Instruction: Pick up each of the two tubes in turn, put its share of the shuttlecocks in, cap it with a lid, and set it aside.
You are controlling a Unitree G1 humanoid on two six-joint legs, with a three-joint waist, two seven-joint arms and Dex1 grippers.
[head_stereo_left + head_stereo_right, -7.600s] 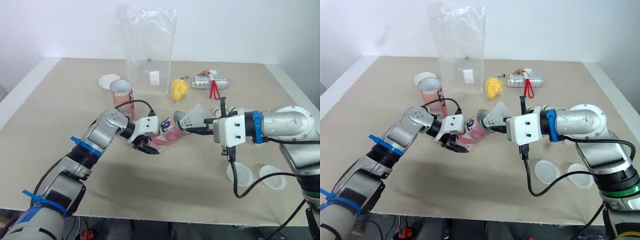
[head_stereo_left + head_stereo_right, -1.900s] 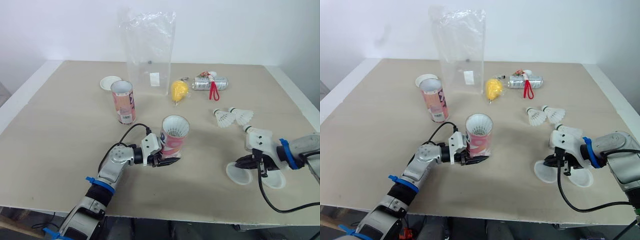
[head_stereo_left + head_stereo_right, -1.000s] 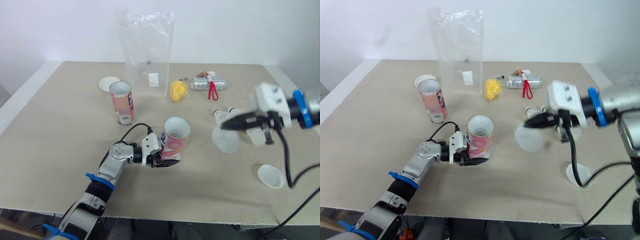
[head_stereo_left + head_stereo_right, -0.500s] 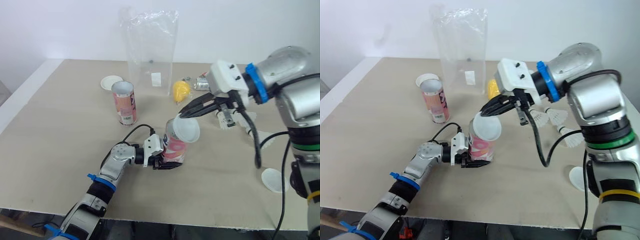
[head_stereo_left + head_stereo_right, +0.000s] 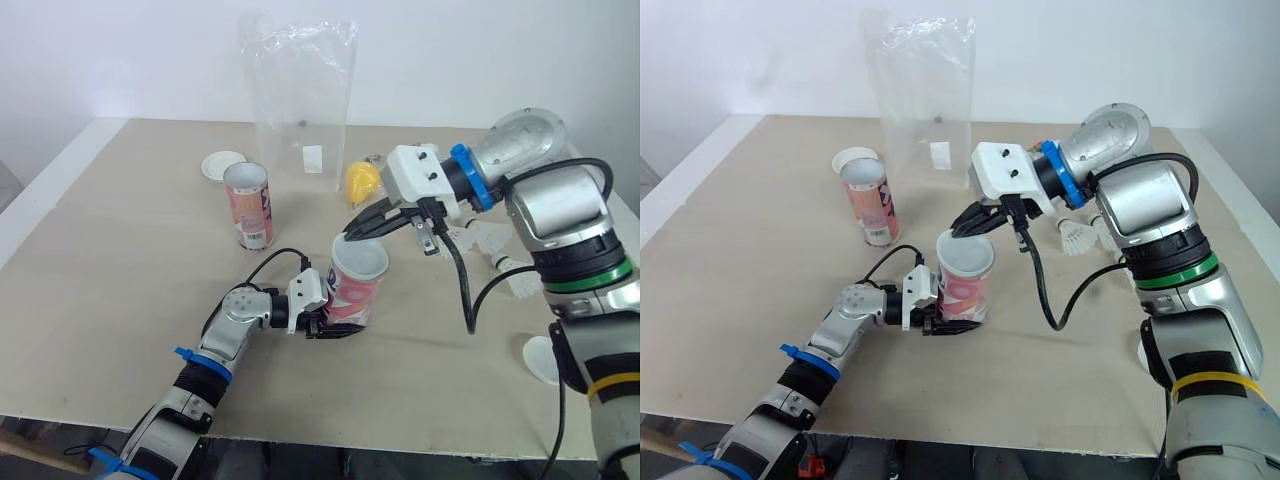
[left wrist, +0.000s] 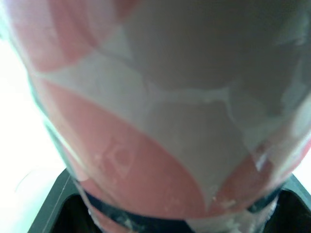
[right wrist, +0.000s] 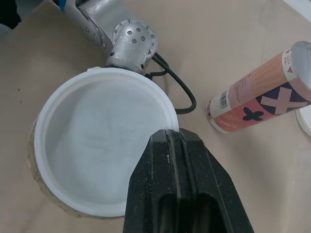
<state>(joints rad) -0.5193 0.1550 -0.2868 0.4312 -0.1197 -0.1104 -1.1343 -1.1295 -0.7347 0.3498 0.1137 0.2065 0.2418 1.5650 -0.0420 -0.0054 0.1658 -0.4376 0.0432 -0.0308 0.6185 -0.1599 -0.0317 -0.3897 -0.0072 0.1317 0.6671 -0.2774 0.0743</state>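
Observation:
A pink and white tube [image 5: 352, 297] stands upright near the table's middle. My left gripper [image 5: 325, 322] is shut on its base, and its wall fills the left wrist view [image 6: 160, 121]. A white lid [image 5: 360, 257] lies across the tube's mouth. My right gripper [image 5: 352, 232] is shut on the lid's far rim, which shows in the right wrist view [image 7: 102, 141] pinched by the fingers [image 7: 167, 145]. The second tube [image 5: 249, 205] stands open at the back left, with another lid [image 5: 222, 164] flat behind it. Loose shuttlecocks [image 5: 490, 238] lie to the right.
A tall clear plastic bag [image 5: 300, 100] stands at the back. A yellow object [image 5: 362, 180] lies next to it. One more white lid [image 5: 545, 358] rests near the front right edge. The right arm's cable [image 5: 468, 290] hangs over the table.
My right gripper has brought the tilted lid level onto the tube's mouth. The left gripper has set the tilted tube upright.

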